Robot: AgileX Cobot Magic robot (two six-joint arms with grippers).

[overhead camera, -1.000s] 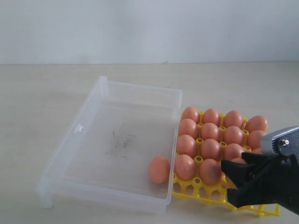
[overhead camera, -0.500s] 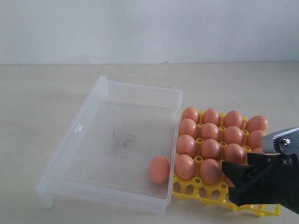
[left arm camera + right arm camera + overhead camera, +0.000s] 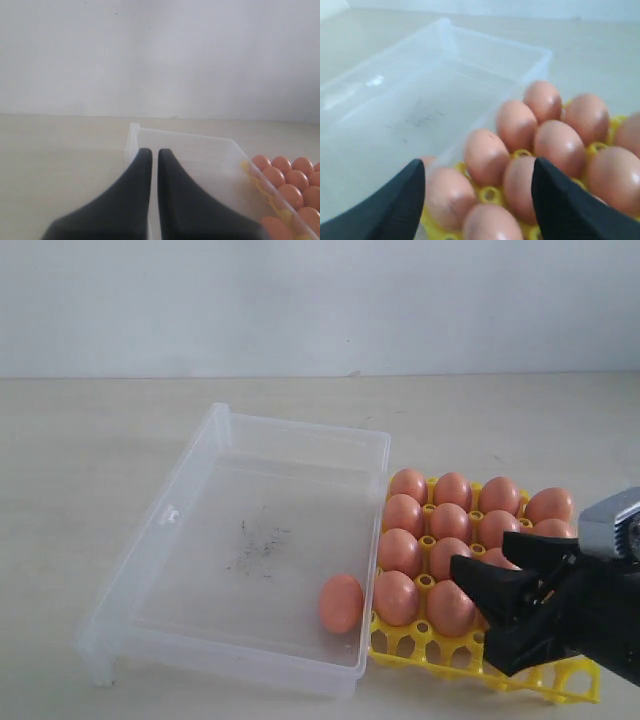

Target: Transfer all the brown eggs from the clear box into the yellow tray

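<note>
- Over the near cells of the yellow tray: right gripper, jaws spread wide, nothing between them, hanging just above the seated brown eggs.
- Step in hand, by judgement: the gap between a placement and the next pick, with the gripper empty above the tray.
- Around it: eggs in most tray cells that show. Near right cells hidden behind the gripper, so no full count.
- Just beside the tray, on its left: clear box on the table, touching or nearly touching, cannot tell which.
- On the box floor: faint dark specks and one lone egg, close to the wall on the tray side.
- Off to the box's end: left gripper, fingers pressed almost together, gripping nothing, well apart from the lone egg and absent from the exterior view.
- Next move calls for a swing of the right gripper across the box rim, then a descent with the jaws wide enough to straddle the lone egg, then a soft closure.
- Risks a roll if one finger touches first, since a smooth oval slips easily. Little room on the wall side.
- Then needs a free cell; which one cannot be told.
</note>
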